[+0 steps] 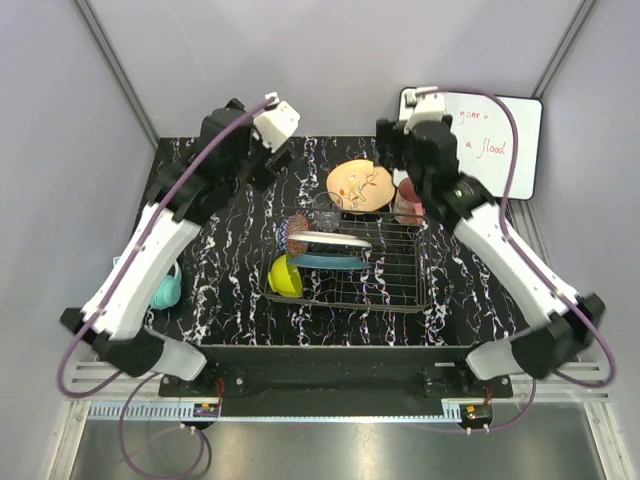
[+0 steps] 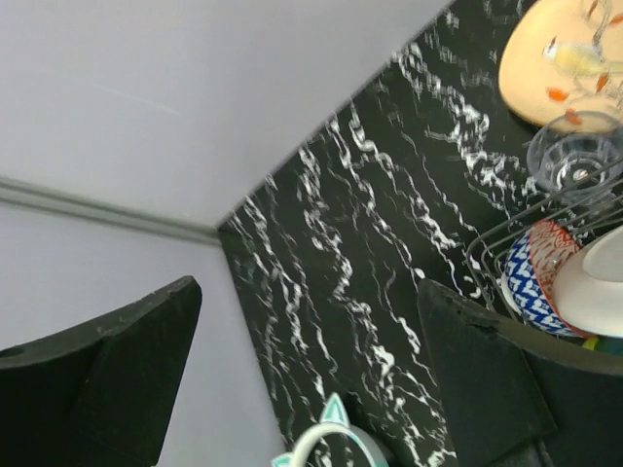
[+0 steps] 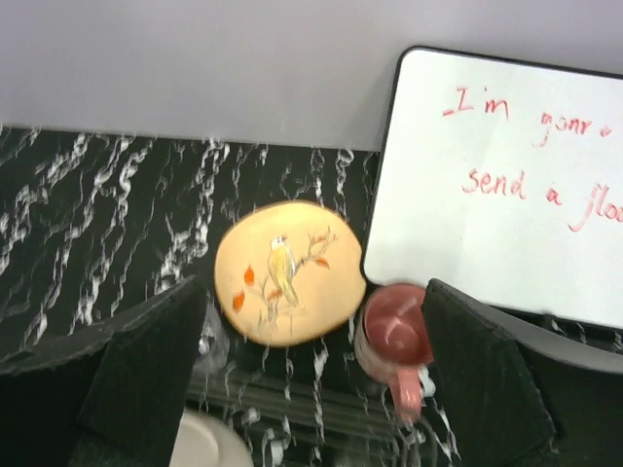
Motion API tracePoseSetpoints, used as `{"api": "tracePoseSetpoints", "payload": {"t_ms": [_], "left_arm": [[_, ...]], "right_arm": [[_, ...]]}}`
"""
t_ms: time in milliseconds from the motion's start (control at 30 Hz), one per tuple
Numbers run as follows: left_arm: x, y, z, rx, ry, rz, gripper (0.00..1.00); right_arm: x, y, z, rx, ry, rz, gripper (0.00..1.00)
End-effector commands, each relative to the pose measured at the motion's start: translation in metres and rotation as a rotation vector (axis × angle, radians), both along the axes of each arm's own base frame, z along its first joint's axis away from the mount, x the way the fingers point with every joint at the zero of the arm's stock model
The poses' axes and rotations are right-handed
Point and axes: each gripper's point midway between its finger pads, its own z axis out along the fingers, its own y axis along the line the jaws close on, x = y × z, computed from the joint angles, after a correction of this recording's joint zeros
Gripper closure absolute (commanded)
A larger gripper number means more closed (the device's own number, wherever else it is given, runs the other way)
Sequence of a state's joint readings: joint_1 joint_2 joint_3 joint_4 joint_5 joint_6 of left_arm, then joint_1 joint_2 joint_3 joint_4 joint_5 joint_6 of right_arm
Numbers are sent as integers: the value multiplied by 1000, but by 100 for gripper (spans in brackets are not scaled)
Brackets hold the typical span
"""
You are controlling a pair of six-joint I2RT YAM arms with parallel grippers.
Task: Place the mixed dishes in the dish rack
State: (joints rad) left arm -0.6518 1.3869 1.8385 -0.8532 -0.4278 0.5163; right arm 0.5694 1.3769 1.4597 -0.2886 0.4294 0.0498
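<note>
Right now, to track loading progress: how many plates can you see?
3: orange plate on the table behind the dish rack; white plate and teal plate inside it. More could be hidden.

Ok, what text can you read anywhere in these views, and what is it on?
"I'm gonn": red handwriting, top line of the white board; the end of the line is cut off and unclear.
"send a flood": second line, same board.
Nothing else is readable; the orange plate carries only a bird picture.

Near my silver wire-grid rack [image 1: 400, 272] I see a round orange plate [image 3: 288, 272] painted with a yellow bird, and a reddish-brown ceramic cup [image 3: 394, 333].
</note>
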Motion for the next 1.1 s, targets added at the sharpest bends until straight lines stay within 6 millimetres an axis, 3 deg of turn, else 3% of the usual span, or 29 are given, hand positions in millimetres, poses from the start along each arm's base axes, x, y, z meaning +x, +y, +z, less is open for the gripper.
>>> {"api": "tracePoseSetpoints", "payload": {"t_ms": [0, 33, 67, 100, 133, 167, 233, 267, 300, 333, 367, 400, 467, 500, 567, 700, 1067], "left_arm": [[47, 2, -60, -173, 231, 38, 1], [64, -5, -68, -231, 275, 35, 1], [76, 11, -75, -256, 309, 77, 1], [86, 13, -79, -279, 331, 91, 1], [105, 3, -85, -322, 368, 63, 1], [113, 12, -94, -334, 405, 89, 2], [136, 2, -105, -380, 444, 51, 3], [143, 3, -112, -393, 459, 52, 3], [150, 0, -118, -400, 470, 44, 4], [158, -9, -129, -411, 498, 13, 4], [162, -12, -137, -416, 515, 5, 4], [166, -15, -143, -424, 524, 0, 4], [173, -23, -163, -434, 564, -22, 6], [174, -26, -169, -442, 579, -24, 6], [176, -33, -184, -458, 616, -39, 6], [178, -43, -217, -485, 698, -44, 7], [182, -63, -259, -576, 802, -55, 8]], "right_arm": [[63, 29, 1, 94, 7, 56, 0], [73, 34, -5, 87, 21, 60, 1], [84, 38, -12, 68, 33, 64, 0], [105, 47, -24, 58, 52, 62, 0], [114, 49, -36, 50, 82, 62, 0], [124, 52, -44, 60, 101, 62, 0], [152, 52, -70, 72, 150, 56, 0], [165, 55, -97, 85, 199, 51, 0], [175, 54, -92, 111, 189, 53, 0], [183, 48, -102, 128, 219, 57, 0], [195, 48, -129, 144, 268, 47, 0], [204, 48, -120, 168, 250, 50, 0], [216, 43, -150, 181, 315, 50, 0], [221, 42, -147, 197, 307, 53, 0], [230, 34, -165, 233, 338, 49, 0], [243, 29, -180, 297, 364, 74, 0], [251, 42, -231, 333, 436, 115, 0]]}}
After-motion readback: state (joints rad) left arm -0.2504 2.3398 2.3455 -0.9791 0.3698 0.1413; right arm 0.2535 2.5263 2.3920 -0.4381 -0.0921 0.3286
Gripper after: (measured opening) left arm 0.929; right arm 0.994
